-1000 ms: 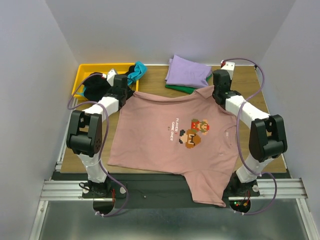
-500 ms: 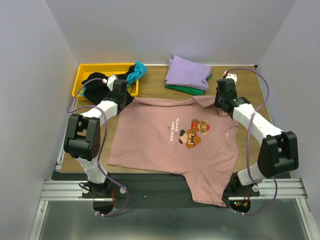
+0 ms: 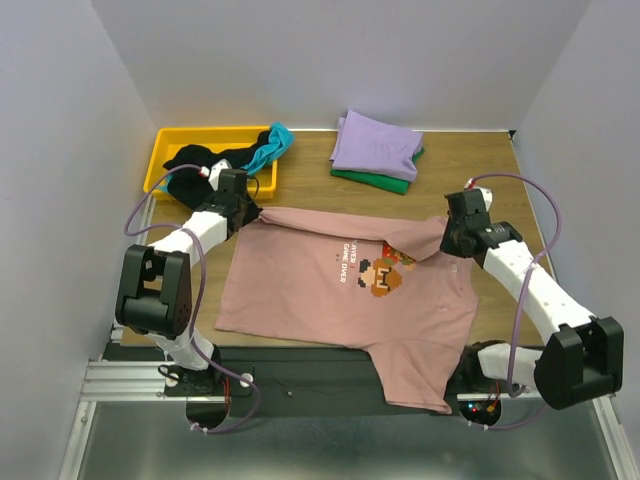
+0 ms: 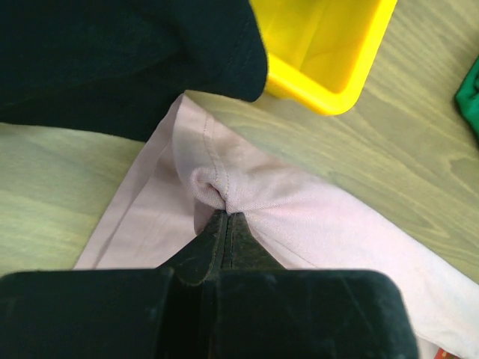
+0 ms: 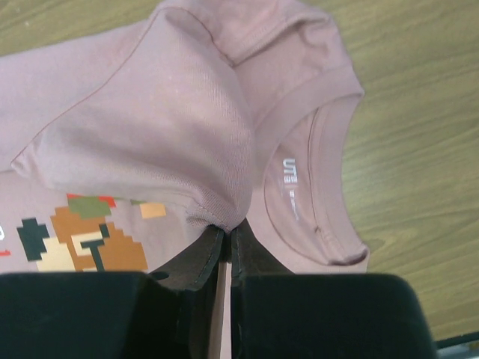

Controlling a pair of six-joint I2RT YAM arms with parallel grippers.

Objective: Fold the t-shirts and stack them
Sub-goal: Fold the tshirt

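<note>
Dusty-pink t-shirt, one, print side up across the middle of the table. Compared with a second ago its far edge no longer lies flat: the right shoulder and collar are now drawn nearward and folded over the top of the pixel print, and the far left corner sits slightly nearer. Right gripper, one, clenched on a pinch of that folded cloth beside the collar; it has travelled from the far edge toward the near side of the table. Left gripper, one, clenched on the pink far left corner, just beside the yellow bin. Other t-shirts, four: lavender t-shirt folded on top of green t-shirt at the far edge, both unmoved; black t-shirt and teal t-shirt heaped in and over the bin. Edges: the pink near right corner hangs past the near table edge. Open wood: a strip right of the pink tee, the far right corner, and the gap between bin and lavender stack.
</note>
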